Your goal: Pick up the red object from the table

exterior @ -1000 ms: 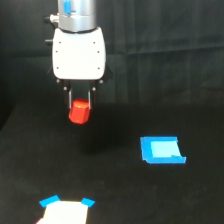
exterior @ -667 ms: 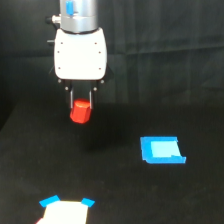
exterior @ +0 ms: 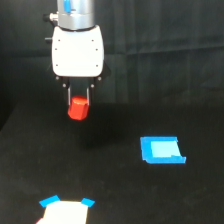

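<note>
The red object (exterior: 78, 109) is a small red-orange stubby block hanging in the air above the black table (exterior: 115, 190), at the exterior view's left of centre. My gripper (exterior: 78, 102) reaches down from its white housing and is shut on the block's upper part, so the block's lower half sticks out below the thin dark fingers. The block touches nothing underneath.
A flat blue square piece (exterior: 162, 150) lies on the table to the exterior view's right. A white piece with blue corners (exterior: 65, 209) sits at the bottom edge, left of centre. A black backdrop rises behind.
The gripper has risen slightly with the red object held in it; the blue pieces have not moved.
</note>
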### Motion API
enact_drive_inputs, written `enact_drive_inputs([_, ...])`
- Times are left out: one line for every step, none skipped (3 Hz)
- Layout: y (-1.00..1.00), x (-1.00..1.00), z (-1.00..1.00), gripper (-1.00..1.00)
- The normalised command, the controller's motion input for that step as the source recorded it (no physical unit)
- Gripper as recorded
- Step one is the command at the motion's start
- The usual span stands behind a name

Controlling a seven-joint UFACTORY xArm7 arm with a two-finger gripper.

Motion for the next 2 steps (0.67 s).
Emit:
enact_drive_inputs([0.18, -0.08, -0.11, -1.00])
enact_drive_inputs([-0.03, -0.09, -0.36, -1.00])
